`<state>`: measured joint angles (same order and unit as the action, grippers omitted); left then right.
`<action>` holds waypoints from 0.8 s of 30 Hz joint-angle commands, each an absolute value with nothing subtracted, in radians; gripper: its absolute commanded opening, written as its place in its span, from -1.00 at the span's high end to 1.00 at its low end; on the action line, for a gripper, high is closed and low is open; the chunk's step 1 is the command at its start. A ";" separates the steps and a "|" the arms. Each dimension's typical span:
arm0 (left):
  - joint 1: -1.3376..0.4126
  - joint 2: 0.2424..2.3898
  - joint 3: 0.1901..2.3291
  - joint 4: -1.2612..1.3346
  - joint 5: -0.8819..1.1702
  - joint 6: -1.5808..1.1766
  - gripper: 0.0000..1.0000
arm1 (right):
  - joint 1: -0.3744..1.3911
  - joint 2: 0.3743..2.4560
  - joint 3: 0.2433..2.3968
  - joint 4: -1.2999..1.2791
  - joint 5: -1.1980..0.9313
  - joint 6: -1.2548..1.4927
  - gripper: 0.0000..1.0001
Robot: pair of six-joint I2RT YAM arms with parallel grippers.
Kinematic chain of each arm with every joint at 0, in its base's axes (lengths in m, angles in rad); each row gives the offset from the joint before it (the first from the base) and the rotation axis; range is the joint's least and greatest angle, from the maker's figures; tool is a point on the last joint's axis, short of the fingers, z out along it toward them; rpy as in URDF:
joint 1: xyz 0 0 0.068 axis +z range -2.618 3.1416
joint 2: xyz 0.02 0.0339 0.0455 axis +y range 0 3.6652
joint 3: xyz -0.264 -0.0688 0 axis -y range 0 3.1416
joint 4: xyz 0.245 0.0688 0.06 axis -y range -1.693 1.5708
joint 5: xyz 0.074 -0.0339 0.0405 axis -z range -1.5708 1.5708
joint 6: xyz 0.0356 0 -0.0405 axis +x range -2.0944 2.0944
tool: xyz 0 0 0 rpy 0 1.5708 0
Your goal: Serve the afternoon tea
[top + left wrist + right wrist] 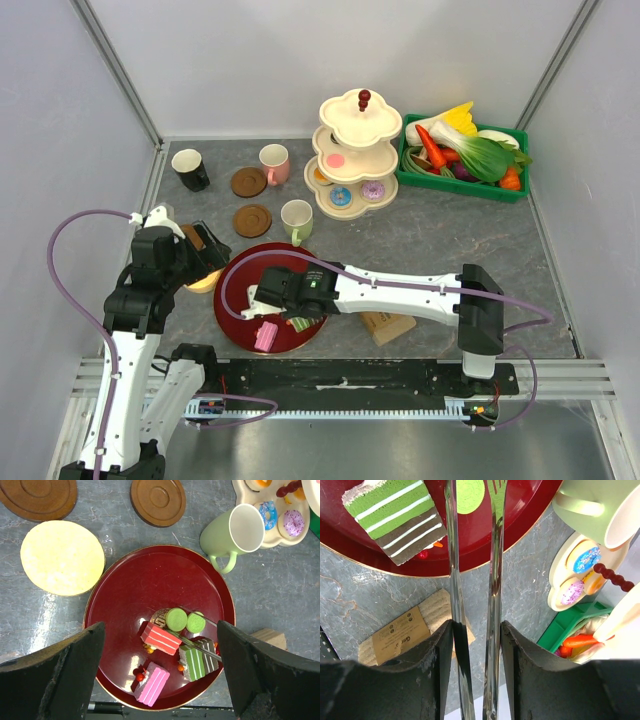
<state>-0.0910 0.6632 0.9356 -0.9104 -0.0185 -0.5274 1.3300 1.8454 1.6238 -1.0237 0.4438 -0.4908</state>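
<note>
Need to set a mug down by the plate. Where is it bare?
Bare: the far half of the red plate, and the table right of the green mug, nearer than the tiered stand and crate. Crowded: the plate's near half, with cake slices, macarons and tongs.

My left arm (135, 300) stands folded at the left side, and the left pincer (160, 630) faces down with its fingers spread wide, holding nothing. My right arm (400, 295) stretches low towards the left, and the right pincer (475, 625) squeezes the 2 blades of metal tongs (495, 555).
</note>
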 commanded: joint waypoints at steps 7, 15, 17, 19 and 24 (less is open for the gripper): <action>-0.089 0.666 0.954 -0.900 -0.026 -0.495 -0.97 | 1.325 1.830 1.674 -1.028 0.526 -0.485 0.11; -0.089 0.666 0.956 -0.897 -0.026 -0.499 -0.97 | 1.327 1.806 1.672 -0.976 0.551 -0.483 0.22; -0.089 0.669 0.951 -0.891 -0.012 -0.502 -0.97 | 1.327 1.798 1.667 -0.960 0.554 -0.480 0.23; -0.089 0.670 0.946 -0.887 -0.005 -0.506 -0.97 | 1.327 1.789 1.661 -0.948 0.555 -0.472 0.25; -0.089 0.675 0.950 -0.885 -0.005 -0.511 -0.97 | 1.327 1.752 1.635 -0.899 0.571 -0.453 0.31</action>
